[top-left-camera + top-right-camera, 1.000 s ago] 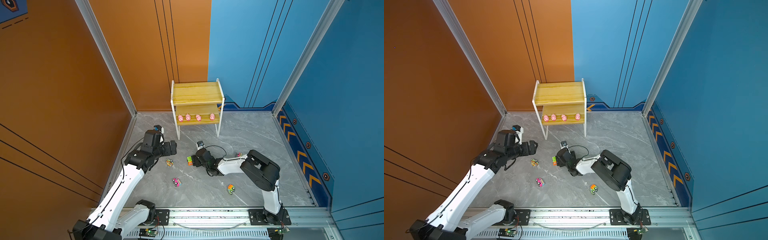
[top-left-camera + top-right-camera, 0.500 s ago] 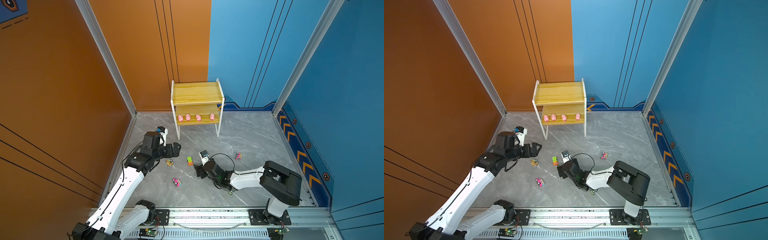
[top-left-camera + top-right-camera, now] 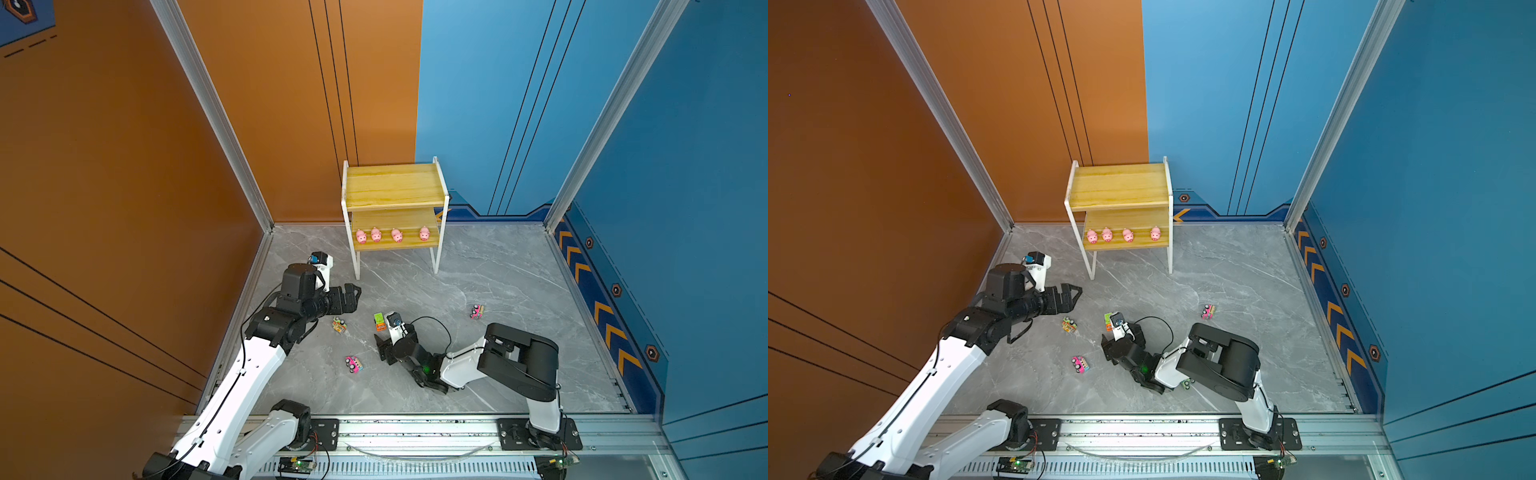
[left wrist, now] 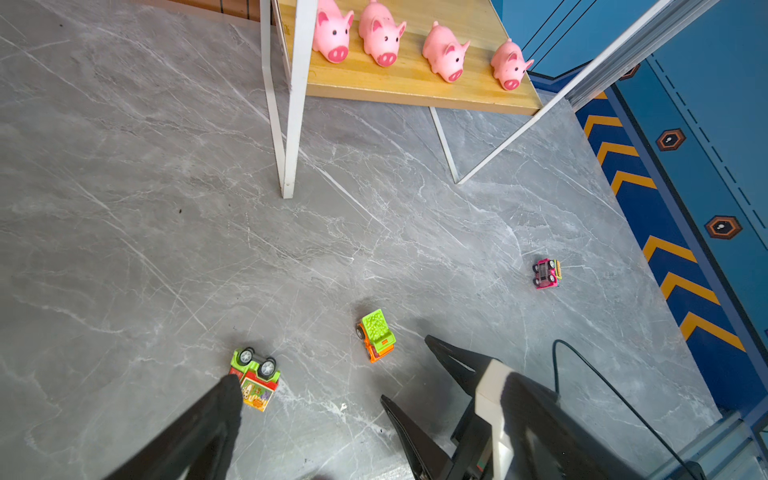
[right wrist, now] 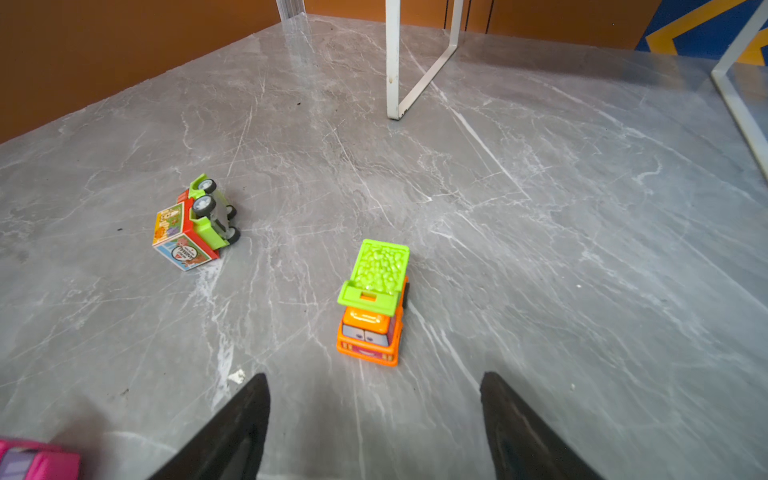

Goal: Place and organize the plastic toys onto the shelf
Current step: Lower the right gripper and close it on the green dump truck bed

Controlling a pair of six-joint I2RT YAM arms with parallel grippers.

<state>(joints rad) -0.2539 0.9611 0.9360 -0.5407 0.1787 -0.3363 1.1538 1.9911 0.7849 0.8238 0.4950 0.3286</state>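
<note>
Listing the stock, every place reckoned from the shelf (image 3: 392, 195), a two-tier rack of yellowish boards on a white frame; top board bare.

Four pink pigs (image 3: 376, 235): in a row on the shelf's lower board, snouts outward; stowed.

Orange dump truck (image 5: 372, 307), green bed: upright on the grey floor (image 3: 498, 270) in front of the shelf, roughly level with its middle; its cab sits just ahead of the right gripper (image 5: 374, 376), whose fingers stand apart and empty.

Green truck (image 5: 193, 224), picture-box body: out from the shelf's left front leg, tipped over, wheels in the air; the left gripper (image 3: 354, 297) hangs near it on the shelf side, fingers spread wide, holding nothing.

Pink car (image 3: 353, 364): farther from the shelf than both trucks.

Second pink car (image 3: 476, 311): out beyond the shelf's right front leg, well apart from the rest; off its wheels, by the look.

Fifth vehicle (image 3: 1187, 384): farthest from the shelf, mostly hidden under the right arm; type not legible.

Handling, as judged: light, hard moulded plastic; glossy, so probably slippery; free wheels, so apt to roll if nudged; not fragile. Take the dump truck across its flat flanks at the cab, clear of the wheels; pinch the tipped truck across the box sides.
</note>
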